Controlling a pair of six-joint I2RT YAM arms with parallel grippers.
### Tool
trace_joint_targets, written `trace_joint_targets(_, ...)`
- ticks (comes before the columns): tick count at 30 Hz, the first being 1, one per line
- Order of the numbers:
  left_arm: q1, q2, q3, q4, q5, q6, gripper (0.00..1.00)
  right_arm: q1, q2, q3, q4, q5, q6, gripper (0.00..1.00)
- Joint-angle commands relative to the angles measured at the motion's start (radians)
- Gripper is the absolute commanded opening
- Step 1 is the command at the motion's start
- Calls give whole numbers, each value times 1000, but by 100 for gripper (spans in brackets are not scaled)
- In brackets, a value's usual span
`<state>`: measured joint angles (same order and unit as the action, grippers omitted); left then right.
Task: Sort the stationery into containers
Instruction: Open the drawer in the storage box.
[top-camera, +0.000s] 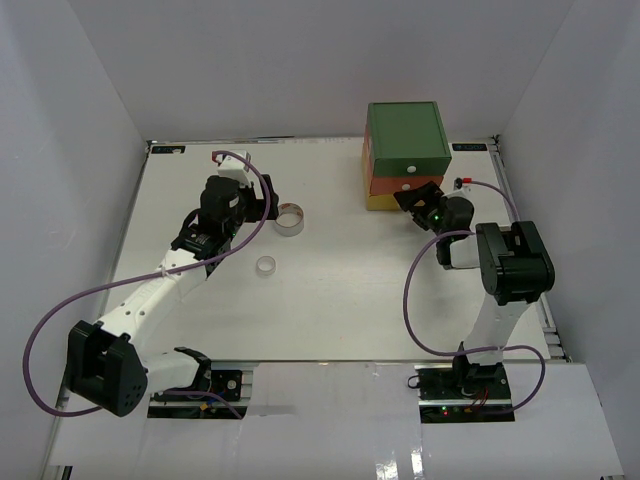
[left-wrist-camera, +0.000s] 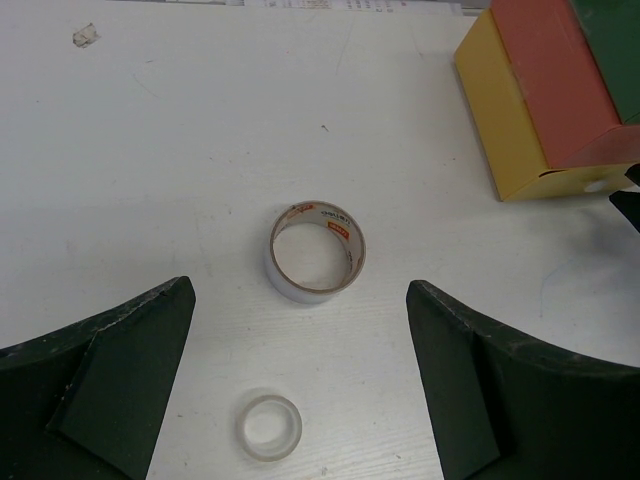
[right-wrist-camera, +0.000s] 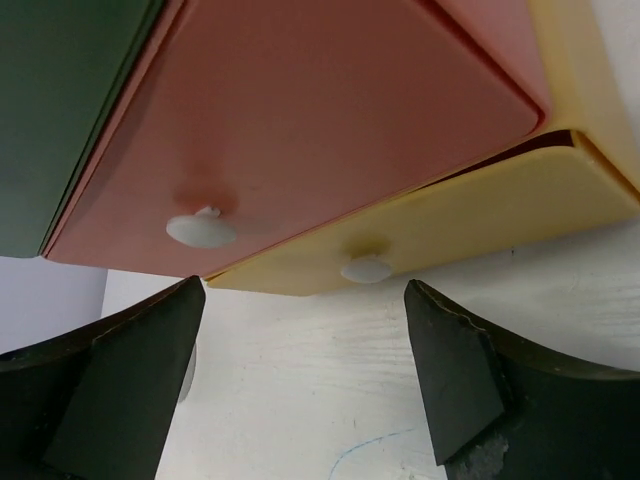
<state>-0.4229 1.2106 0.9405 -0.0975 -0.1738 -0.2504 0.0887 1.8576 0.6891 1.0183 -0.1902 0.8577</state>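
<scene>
A grey tape roll (top-camera: 289, 219) (left-wrist-camera: 317, 251) lies flat on the white table. A smaller whitish roll (top-camera: 266, 266) (left-wrist-camera: 268, 426) lies nearer the arms. My left gripper (top-camera: 267, 205) (left-wrist-camera: 300, 345) hovers open just left of the grey roll, holding nothing. The containers are one stacked unit (top-camera: 405, 150) at the back right: a green drawer (right-wrist-camera: 70, 110) over an orange drawer (right-wrist-camera: 300, 120) over a yellow drawer (right-wrist-camera: 470, 225). My right gripper (top-camera: 411, 198) (right-wrist-camera: 305, 345) is open just in front of the yellow drawer's white knob (right-wrist-camera: 366, 269). No pens or highlighters show.
White walls enclose the table on three sides. A thin dark gap shows between the orange and yellow drawers at the right. The orange drawer's knob (right-wrist-camera: 201, 230) sits up and left of the yellow one. Purple cables loop beside both arms.
</scene>
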Motion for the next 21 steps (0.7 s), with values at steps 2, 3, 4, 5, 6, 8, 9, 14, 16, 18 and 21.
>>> trace_joint_targets(2,1,1,-3,8,-7,11,98,-6,32,38,57,8,20,84)
trace_joint_targets(3,1,1,-3,8,-4,11,98,-6,37,38,57,8,21,82)
trace_joint_targets(4,1,1,-2,8,-4,11,98,-6,38,38,58,9,20,80)
trace_joint_targets(5,1,3,-2,8,-3,11,98,-7,44,38,57,9,21,80)
trace_joint_targets(6,1,3,-2,8,-1,10,98,-7,49,36,63,9,20,78)
trace_joint_targets(8,1,3,-2,7,0,10,98,-7,60,39,65,6,20,74)
trace_joint_targets(9,1,4,-2,7,-1,11,98,-7,64,46,66,6,18,68)
trace_joint_targets(14,1,7,-2,7,2,10,98,-7,92,58,77,-3,17,61)
trace_joint_targets(16,1,10,-2,5,3,11,98,-9,100,62,78,-8,12,57)
trace_joint_targets(18,1,12,-2,7,5,11,98,-12,109,66,82,-11,9,56)
trace_joint_targets(21,1,12,-2,7,5,10,98,-17,118,72,91,-17,6,55)
